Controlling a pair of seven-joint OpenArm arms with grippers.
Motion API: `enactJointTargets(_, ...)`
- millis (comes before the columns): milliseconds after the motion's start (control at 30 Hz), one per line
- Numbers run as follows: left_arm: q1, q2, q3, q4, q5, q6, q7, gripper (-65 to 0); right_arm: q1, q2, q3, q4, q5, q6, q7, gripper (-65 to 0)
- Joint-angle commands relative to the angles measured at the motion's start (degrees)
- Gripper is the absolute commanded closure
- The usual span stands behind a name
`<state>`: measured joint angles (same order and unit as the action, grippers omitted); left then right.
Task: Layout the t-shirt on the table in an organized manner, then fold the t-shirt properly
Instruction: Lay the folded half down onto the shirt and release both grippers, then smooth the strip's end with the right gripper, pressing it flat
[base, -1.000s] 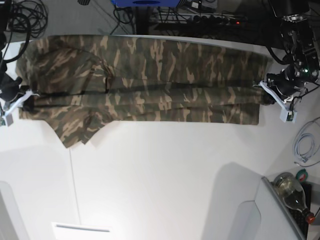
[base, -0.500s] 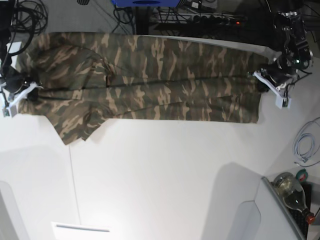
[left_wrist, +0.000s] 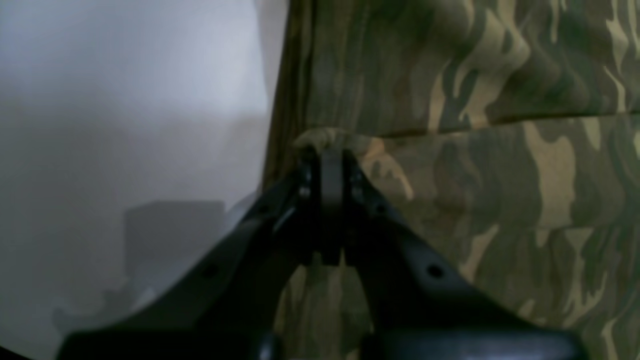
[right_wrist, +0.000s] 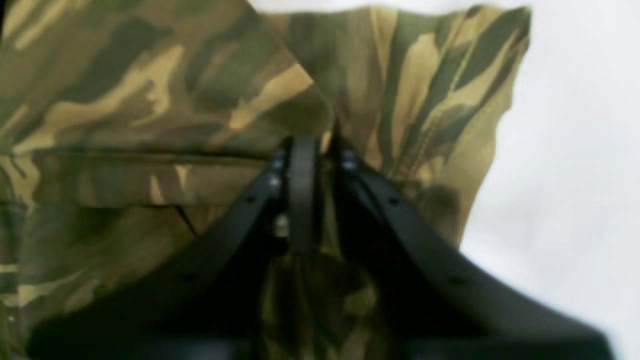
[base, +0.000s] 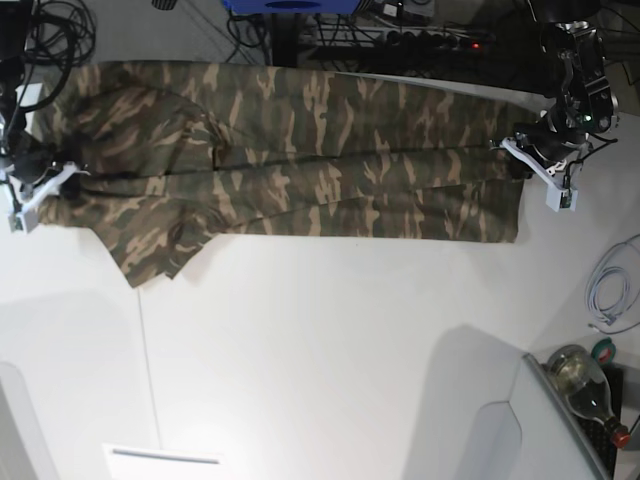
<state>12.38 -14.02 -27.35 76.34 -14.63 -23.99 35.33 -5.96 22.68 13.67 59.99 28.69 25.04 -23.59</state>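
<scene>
Left end effector pinches shirt hem; right end effector narrow, cloth between jaws (grip unclear); shirt spans worktop between them.

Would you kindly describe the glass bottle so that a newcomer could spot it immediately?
Start from the wide white table with the camouflage t-shirt stretched across its far side. Go to the opposite, near corner on the base view's right, just past the table's edge. There lies the glass bottle, on its side; it is the only clear, rounded thing there, unlike the coiled grey cable above it.
</scene>
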Motion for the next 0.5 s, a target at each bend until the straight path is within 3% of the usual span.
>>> enactJointTargets(0,-0.29,-1.06,-0.56,1.07,-0.36,0.12,-0.83,0.0,0.37,1.02,0.61,0.98,0.46,-0.2,0.34,-17.6)
enactJointTargets(67,-0.12,-1.14,-0.65,1.07,-0.36,0.12,-0.83,0.0,0.11,1.02,0.7,1.33,0.54,-0.2,0.34,-28.4)
enactJointTargets(133,0.06,-1.23,-0.73,1.16,-0.36,0.12,-0.83,-18.6,-1.03,0.75,2.64,4.06,0.54,-0.2,0.17,-36.5)
enactJointTargets(200,0.15,-1.23,-1.88,1.42,-0.44,0.12,-0.91,-35.1,-2.88,-1.01,5.54,8.45,0.54,-0.2,0.08,-40.1)
enactJointTargets(300,0.23,-0.7,-8.56,5.38,-0.44,0.12,-0.83,-52.5,-6.57,-3.64,11.78,16.98,0.37,-0.2,-0.01,-41.0)
enactJointTargets(367,0.5,-0.09,-12.87,9.69,-0.62,0.12,-0.74,-54.8,-8.24,-5.75,14.94,21.82,0.19,-0.2,-0.01,-40.5)
enactJointTargets(467,3.13,1.49,-15.68,17.07,-0.8,0.03,-0.74,-48.5,-8.59,-6.19,15.3,23.84,0.19,-0.2,-0.01,-40.4)
